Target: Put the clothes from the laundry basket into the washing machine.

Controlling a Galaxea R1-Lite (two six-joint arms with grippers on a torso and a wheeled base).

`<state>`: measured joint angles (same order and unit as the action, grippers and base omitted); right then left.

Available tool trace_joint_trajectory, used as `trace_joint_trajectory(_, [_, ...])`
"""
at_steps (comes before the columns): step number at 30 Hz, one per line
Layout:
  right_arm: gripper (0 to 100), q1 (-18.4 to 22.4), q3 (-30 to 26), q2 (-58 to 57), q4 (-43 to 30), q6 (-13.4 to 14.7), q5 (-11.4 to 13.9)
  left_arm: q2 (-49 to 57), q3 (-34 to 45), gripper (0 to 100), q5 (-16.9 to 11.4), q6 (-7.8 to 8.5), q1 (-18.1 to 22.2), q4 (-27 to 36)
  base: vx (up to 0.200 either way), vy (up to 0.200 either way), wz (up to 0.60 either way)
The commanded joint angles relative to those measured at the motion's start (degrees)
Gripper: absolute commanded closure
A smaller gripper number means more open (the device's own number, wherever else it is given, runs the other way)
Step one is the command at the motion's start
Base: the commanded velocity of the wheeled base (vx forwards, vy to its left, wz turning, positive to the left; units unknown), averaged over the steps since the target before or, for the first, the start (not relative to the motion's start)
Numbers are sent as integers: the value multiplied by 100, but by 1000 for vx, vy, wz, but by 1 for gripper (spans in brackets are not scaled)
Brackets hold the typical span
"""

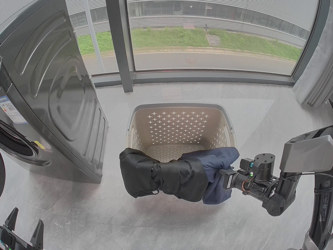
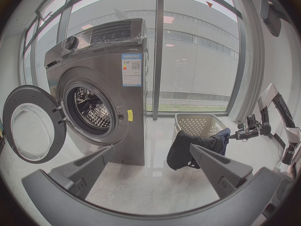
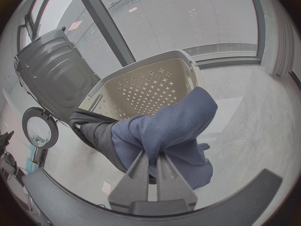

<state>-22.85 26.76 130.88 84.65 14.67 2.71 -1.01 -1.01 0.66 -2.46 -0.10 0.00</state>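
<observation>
Grey stone floor (image 1: 166, 226), tall windows (image 1: 215, 28); right gripper (image 3: 152, 159) pinches blue garment (image 3: 175, 123) at basket's (image 1: 180, 105) five o'clock; left gripper (image 2: 151, 147) spread.

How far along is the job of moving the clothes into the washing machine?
Done: the washing machine door stands open, and the visible part of the laundry basket holds nothing. In hand: the right gripper is shut on a blue garment, with a black garment hanging alongside at the basket's near rim. Left: carrying both to the drum, which looks empty. The left gripper is open and holds nothing.
</observation>
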Motion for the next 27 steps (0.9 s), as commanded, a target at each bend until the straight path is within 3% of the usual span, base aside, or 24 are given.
trace_joint_trajectory(1, [100,-45,-189,-142,113,1,2,48,92,0,4,0,1,0,0,0,0])
trace_joint_trajectory(11, [100,-264,-707,-1284,377,19,-60,48,92,0,4,0,1,0,0,0,0])
trace_joint_trajectory(27, [100,-291,-523,-2559,333,-60,-86,48,92,0,4,-9,1,0,0,0,0])
